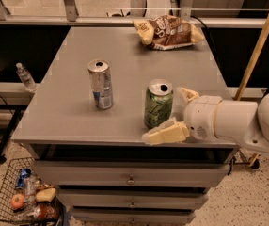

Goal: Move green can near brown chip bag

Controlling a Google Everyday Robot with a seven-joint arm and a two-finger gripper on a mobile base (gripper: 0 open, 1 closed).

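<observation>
The green can [158, 104] stands upright near the front right of the grey table [78, 79]. The brown chip bag [168, 31] lies at the far edge of the table, right of centre. My gripper [174, 113] reaches in from the right at the can's level. Its two cream fingers are spread: one fingertip [162, 134] lies in front of the can's base, the other [187, 94] is behind and to the right of the can. The can sits between them, not clamped.
A taller silver-and-blue can [100, 84] stands left of the green can. A wooden pole [257, 46] leans at the right. A wire basket [24, 197] of items sits on the floor at lower left. A bottle [25, 76] lies on a shelf at left. Drawers are below the table.
</observation>
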